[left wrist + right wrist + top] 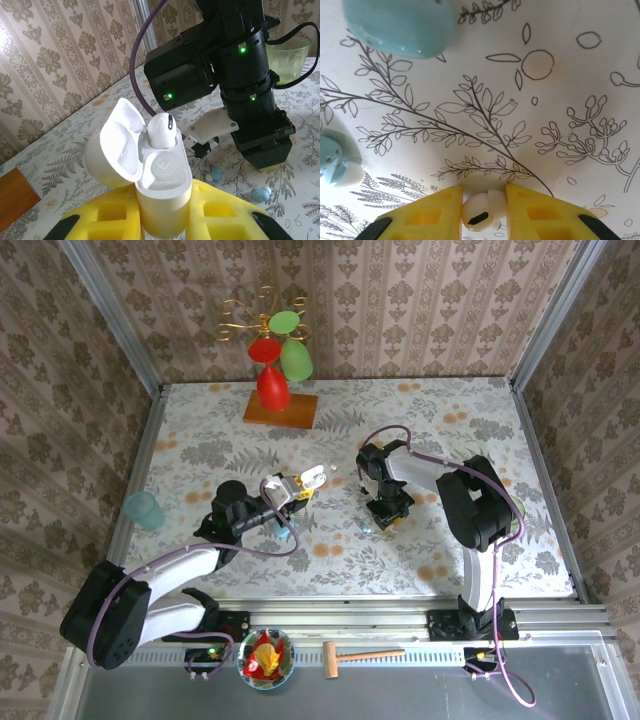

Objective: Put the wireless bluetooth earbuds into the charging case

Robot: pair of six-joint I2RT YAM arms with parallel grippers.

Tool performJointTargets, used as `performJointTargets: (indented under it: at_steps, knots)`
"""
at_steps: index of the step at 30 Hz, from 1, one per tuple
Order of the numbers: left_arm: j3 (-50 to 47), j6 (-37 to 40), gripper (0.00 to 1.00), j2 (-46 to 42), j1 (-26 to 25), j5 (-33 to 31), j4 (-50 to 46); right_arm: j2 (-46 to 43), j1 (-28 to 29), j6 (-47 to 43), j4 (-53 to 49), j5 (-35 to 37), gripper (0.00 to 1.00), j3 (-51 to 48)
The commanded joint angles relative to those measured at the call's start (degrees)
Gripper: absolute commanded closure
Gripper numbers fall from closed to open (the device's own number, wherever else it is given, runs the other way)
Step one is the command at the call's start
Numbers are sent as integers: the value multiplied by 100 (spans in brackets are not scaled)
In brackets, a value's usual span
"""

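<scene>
Right pincer [483,199] clamping earbud [480,215], floral table [530,135], wallpaper [400,310]

I'm looking at 2 arms of 1 build. The left arm [175,575] and the right arm [475,500] both have rounded black joint housings and white link covers. A purple cable [134,55] trails along each. Each stands on a black base plate [470,625] at the near rail. The left gripper [165,220] and the right gripper [482,210] carry yellow fingers [545,215] with square recesses and black edges. 3 green lights [243,49] glow on the right arm's black wrist.
</scene>
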Motion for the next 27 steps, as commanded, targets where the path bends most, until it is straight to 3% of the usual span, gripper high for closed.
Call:
performJointTargets:
  at_steps: [1, 11, 27]
  knots:
    - [60, 143, 96, -37, 47, 32, 83, -113, 17, 122, -253, -196, 76, -227]
    - [113, 119, 96, 113, 44, 72, 231, -1306, -342, 677, 741, -505, 76, -689]
    - [748, -88, 96, 1023, -242, 194, 530, -4408, -288, 2454, 4507, -1029, 75, -2346]
